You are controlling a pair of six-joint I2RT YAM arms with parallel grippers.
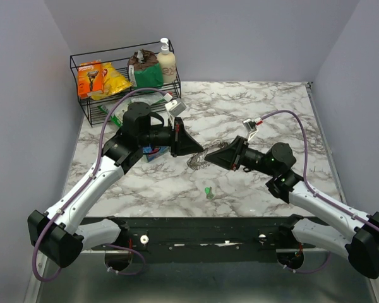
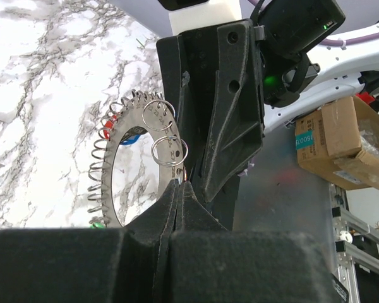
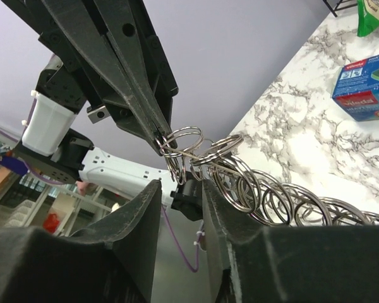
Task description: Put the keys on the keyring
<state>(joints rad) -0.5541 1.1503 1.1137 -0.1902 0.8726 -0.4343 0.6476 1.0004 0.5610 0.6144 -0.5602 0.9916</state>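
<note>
The keyring [image 1: 199,161] is a flat silver ring hung with several small split rings, held above the table between both grippers. My left gripper [image 1: 191,149] is shut on one of its small split rings [image 3: 178,142]; its fingertips [image 2: 180,184] pinch at the ring's edge [image 2: 139,164]. My right gripper [image 1: 216,156] is open, its fingers [image 3: 145,202] standing apart just under the split rings [image 3: 271,196]. One green-headed key [image 1: 208,191] lies on the marble in front of the grippers. Small blue and red bits [image 2: 130,136] show at the ring's far side; I cannot tell what they are.
A black wire basket [image 1: 82,104] with packets and a bottle [image 1: 166,60] stands at the back left. A blue box [image 1: 153,152] lies under the left arm and shows in the right wrist view [image 3: 365,85]. A cardboard box [image 2: 341,142] sits off the table.
</note>
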